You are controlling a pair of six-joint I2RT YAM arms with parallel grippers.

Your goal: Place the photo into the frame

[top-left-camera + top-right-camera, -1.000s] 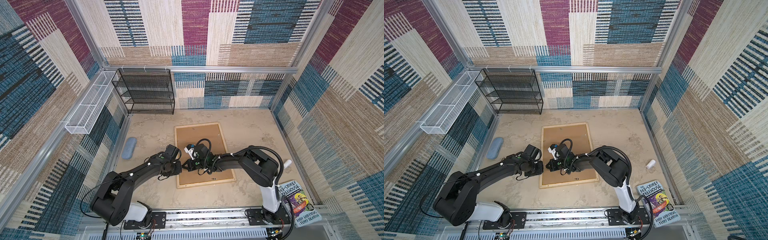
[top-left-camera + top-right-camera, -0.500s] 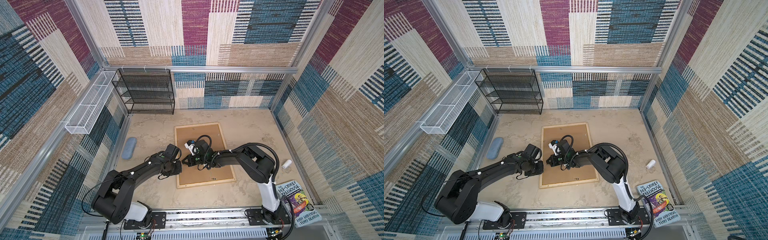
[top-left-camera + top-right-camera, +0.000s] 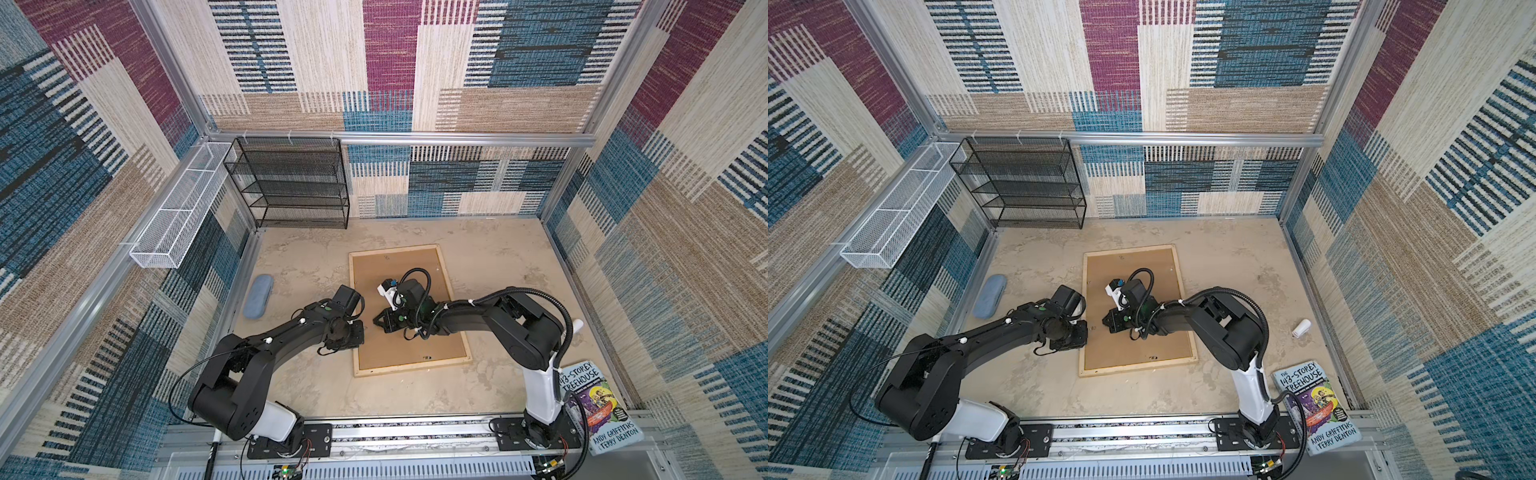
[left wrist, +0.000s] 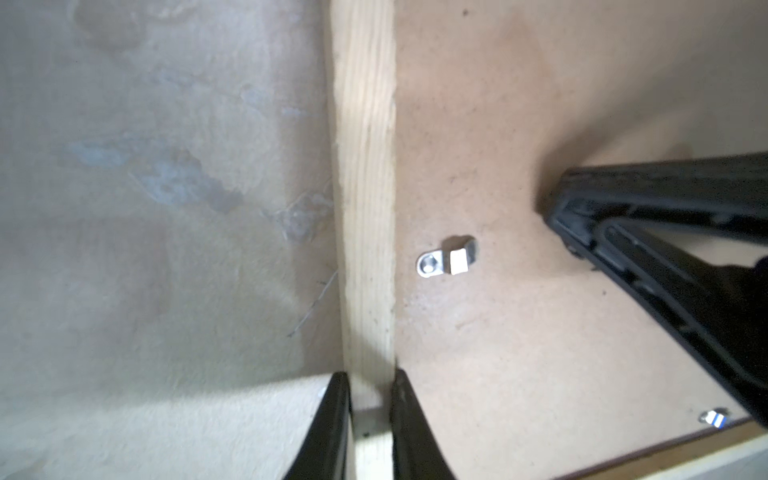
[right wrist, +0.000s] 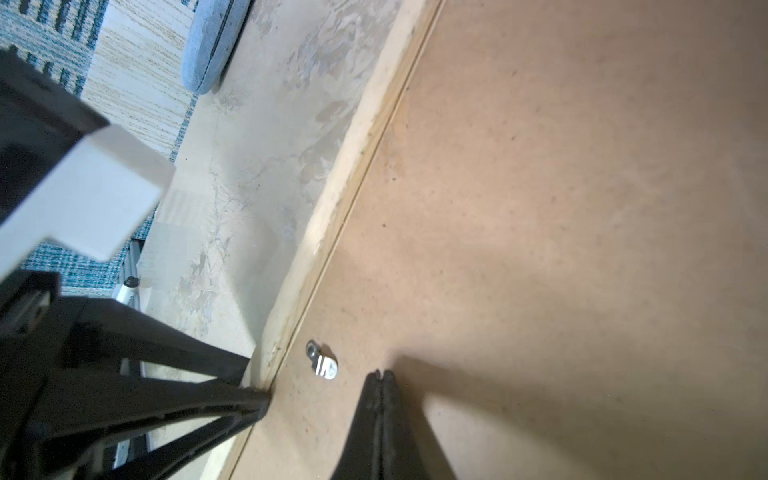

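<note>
The frame [image 3: 411,369] [image 3: 1138,368], thin pale wood, lies back side up on the table with a brown backing board [image 3: 415,349] inside it. My left gripper [image 4: 368,376] [image 3: 356,332] is shut on the frame's left rail [image 4: 363,166], one finger on each side of it. My right gripper [image 5: 383,374] [image 3: 376,322] is shut with nothing in it. Its tip rests at the board [image 5: 540,208], close beside a small metal clip [image 5: 322,361] [image 4: 444,262] near that rail. The photo is hidden.
A blue-grey case [image 3: 257,302] lies left of the frame. A black mesh shelf [image 3: 291,183] stands at the back, with a white wire basket [image 3: 178,208] on the left wall. A book [image 3: 598,411] and a small white cylinder [image 3: 577,326] lie at the right.
My right wrist has shifted slightly toward the back over the board. The left gripper has kept its hold on the rail.
</note>
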